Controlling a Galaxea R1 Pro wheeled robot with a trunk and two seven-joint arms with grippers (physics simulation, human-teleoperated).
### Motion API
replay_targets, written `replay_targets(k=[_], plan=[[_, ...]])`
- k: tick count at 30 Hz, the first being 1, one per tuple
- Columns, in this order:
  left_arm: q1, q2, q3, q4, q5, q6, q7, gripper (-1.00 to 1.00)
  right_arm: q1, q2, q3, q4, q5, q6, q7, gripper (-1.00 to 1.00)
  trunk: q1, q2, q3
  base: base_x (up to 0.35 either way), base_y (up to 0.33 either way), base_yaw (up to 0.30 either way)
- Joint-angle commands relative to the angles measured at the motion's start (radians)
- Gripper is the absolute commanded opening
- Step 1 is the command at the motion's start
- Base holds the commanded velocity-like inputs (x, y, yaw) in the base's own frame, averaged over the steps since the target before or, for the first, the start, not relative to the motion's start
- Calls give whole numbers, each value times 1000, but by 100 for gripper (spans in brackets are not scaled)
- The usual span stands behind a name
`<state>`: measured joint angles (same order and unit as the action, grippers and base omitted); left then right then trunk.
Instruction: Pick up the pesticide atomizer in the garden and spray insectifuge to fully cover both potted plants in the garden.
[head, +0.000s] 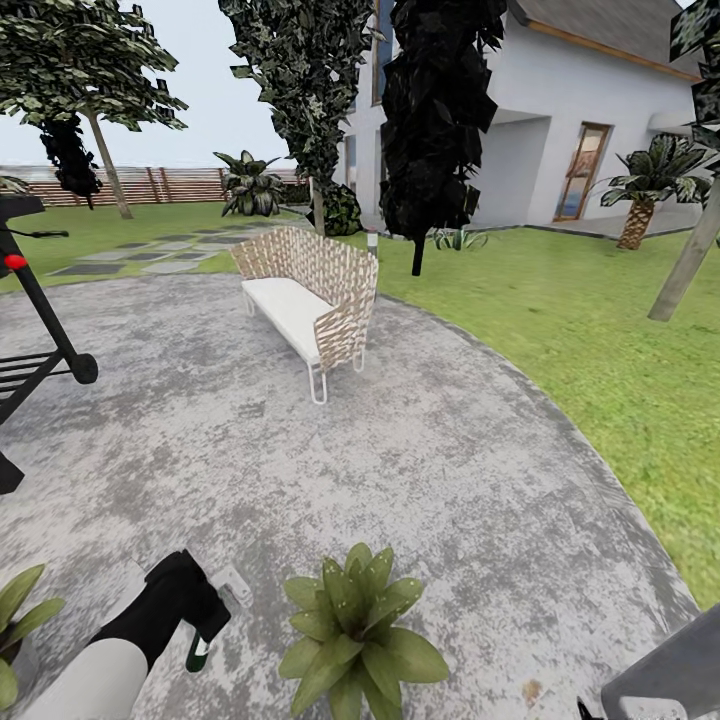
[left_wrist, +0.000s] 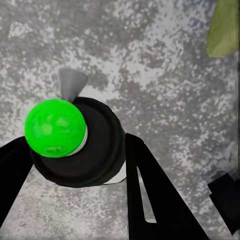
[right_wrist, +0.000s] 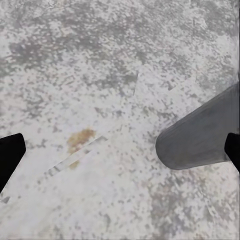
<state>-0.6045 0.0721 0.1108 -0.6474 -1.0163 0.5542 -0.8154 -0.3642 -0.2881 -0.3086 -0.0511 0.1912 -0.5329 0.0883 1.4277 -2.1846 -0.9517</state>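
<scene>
Two potted plants sit on the stone patio close in front of me: one rosette of pointed green leaves (head: 352, 630) at bottom centre, the other (head: 14, 622) cut off by the left edge. Between them my left gripper (head: 200, 640) hangs low over the paving, shut on the pesticide atomizer (left_wrist: 80, 150). In the left wrist view this is a dark round body with a bright green knob, flanked by both black fingers (left_wrist: 150, 190), with a small grey cone beside it. A green leaf tip (left_wrist: 224, 30) shows nearby. My right gripper (right_wrist: 120, 155) is open over bare paving.
A woven bench (head: 310, 295) with a white seat stands mid-patio ahead. A black grill (head: 30, 330) with a red dot is at the left. Lawn (head: 600, 350), trees, a palm (head: 645, 195) and the white house lie beyond. A grey cylinder (right_wrist: 200, 135) shows near my right fingers.
</scene>
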Motion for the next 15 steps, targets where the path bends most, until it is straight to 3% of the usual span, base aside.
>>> replay_targets(k=[1,8,15], plan=[[-1,-1,4,-1,-6,4,-9,-100,0,0,-9,1,6,-19,5,100,0,0,-1,0,0,0],[-12,-9,6,-2,-12,26,-11,-100,1,0,-9,1,7,-43,9,100,19,-35,-17,0,0,0],[-12,-6,3,-10,-9,56,-11,-100,1,-8,-9,1,6,-45,13,100,19,-35,-17,0,0,0]])
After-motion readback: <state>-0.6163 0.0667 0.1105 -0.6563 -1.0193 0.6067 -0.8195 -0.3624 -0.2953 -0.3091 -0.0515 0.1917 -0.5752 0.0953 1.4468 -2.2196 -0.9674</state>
